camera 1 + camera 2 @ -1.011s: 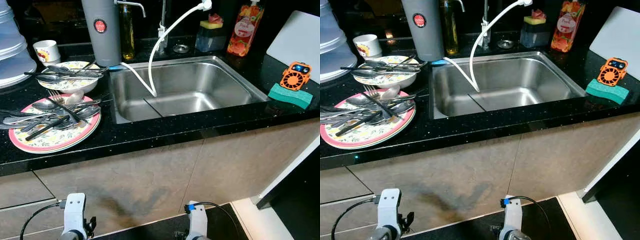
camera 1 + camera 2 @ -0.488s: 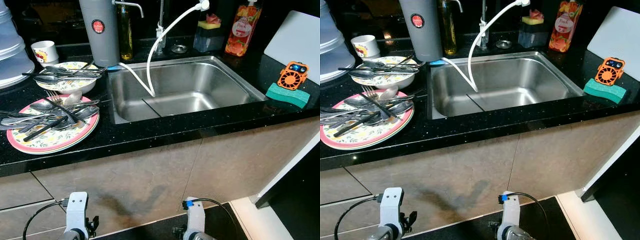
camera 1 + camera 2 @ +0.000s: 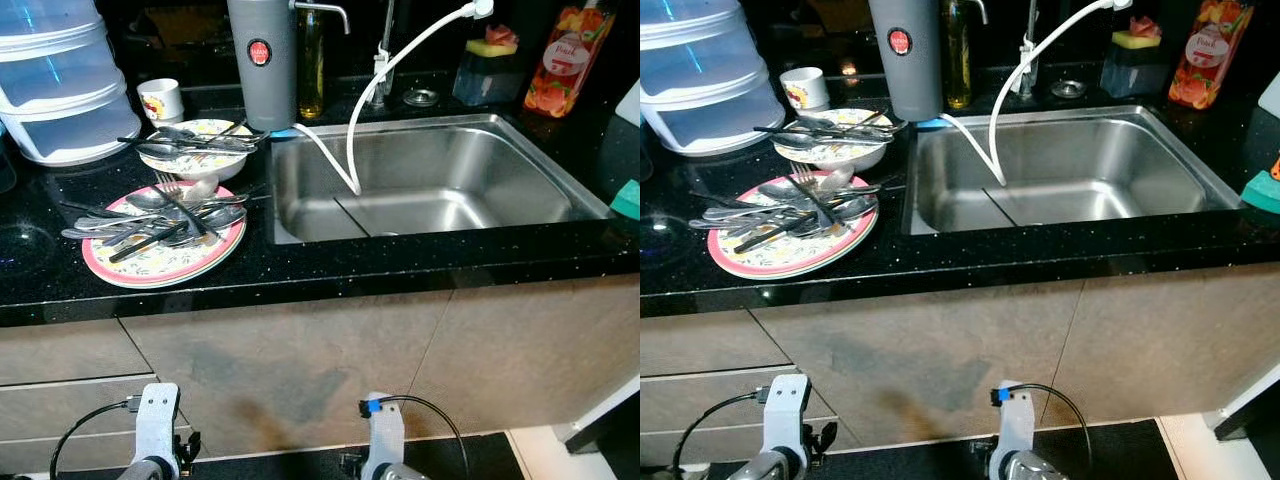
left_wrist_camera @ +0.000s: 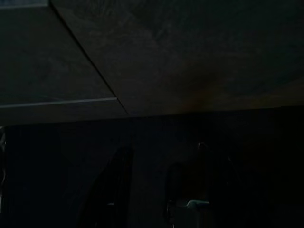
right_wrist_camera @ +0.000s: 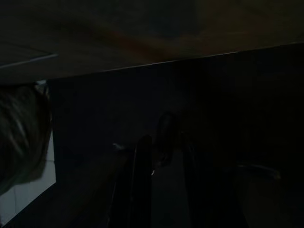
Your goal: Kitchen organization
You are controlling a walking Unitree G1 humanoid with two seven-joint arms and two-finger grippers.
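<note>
Camera panned left; plate (image 3: 160, 262) well above claws.

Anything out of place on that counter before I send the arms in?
Yes: loose cutlery lies crisscrossed over the pink-rimmed plate, more across the bowl behind it. A white hose droops into the sink.
</note>
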